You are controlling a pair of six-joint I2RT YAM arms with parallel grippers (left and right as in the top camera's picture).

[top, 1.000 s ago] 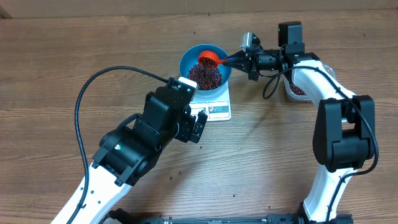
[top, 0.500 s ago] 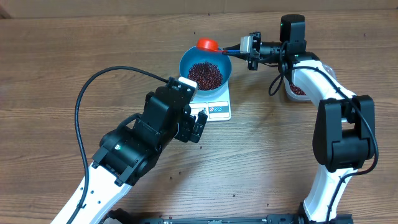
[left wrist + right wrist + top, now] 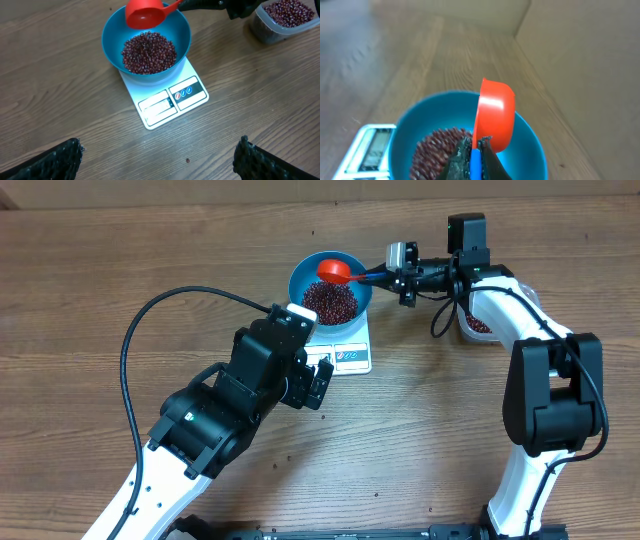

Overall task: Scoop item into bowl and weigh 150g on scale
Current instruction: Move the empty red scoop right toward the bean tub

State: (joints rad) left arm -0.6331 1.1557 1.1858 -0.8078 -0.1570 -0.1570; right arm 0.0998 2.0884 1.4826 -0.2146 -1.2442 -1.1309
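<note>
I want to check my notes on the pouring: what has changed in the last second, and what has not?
The red scoop, first over the beans, moved out to the far rim of the bowl, then came back over it. The right claw stayed shut on its handle. The left claw stayed open and still; bowl, scale and tub did not move.

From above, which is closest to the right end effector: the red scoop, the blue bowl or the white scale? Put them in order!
1. Red scoop: gripped by the right end effector itself.
2. Blue bowl: just to its left, below the scoop.
3. White scale: farthest, under the bowl, toward the robot's base.
</note>
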